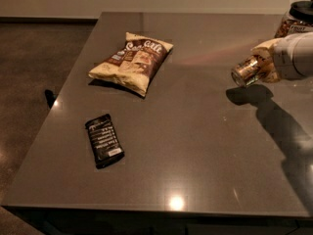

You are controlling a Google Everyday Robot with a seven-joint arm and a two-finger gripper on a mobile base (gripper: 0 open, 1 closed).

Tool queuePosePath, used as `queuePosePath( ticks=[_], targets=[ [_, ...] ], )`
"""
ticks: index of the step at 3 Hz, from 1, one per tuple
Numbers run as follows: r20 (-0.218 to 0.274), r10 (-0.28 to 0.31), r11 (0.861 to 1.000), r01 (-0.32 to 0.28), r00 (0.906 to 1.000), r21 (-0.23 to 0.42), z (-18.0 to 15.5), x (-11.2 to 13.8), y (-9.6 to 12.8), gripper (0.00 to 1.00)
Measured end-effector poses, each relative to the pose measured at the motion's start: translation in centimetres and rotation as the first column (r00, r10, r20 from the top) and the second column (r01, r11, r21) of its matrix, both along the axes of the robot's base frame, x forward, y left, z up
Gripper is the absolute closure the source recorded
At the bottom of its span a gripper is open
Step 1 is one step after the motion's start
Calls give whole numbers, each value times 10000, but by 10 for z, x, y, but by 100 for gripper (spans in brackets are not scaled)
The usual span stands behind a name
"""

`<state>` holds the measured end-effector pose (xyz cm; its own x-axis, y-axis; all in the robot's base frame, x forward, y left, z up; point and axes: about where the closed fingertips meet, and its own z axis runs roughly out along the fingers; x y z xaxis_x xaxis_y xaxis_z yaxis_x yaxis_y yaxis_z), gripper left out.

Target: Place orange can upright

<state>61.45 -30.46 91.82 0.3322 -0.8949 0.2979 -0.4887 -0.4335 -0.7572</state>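
Observation:
The orange can (247, 70) is at the right of the view, held on its side above the grey table (195, 131), its silver end facing the camera. My gripper (264, 62) is shut on the can from the right, with the pale arm reaching in from the right edge. The can's shadow lies on the table just below it. The can's far end is hidden by the gripper.
A yellow-brown chip bag (133, 61) lies at the table's back left. A black snack bar (104, 140) lies near the front left. A dark-lidded labelled jar (296, 18) stands at the back right corner, behind the arm.

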Motion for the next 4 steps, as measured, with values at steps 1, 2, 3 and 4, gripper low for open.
queuePosePath(
  ticks=[1, 2, 3, 4],
  targets=[
    [1558, -500, 9987, 487, 9865, 125, 4, 5, -13, 100],
    [2808, -737, 9971, 650, 9569, 400, 16, 14, -22, 100],
    [4320, -787, 9959, 902, 8984, -61, 46, 10, -40, 100],
    [4941, -547, 9887, 1162, 8677, -947, 58, 7, -57, 100]
  ],
)
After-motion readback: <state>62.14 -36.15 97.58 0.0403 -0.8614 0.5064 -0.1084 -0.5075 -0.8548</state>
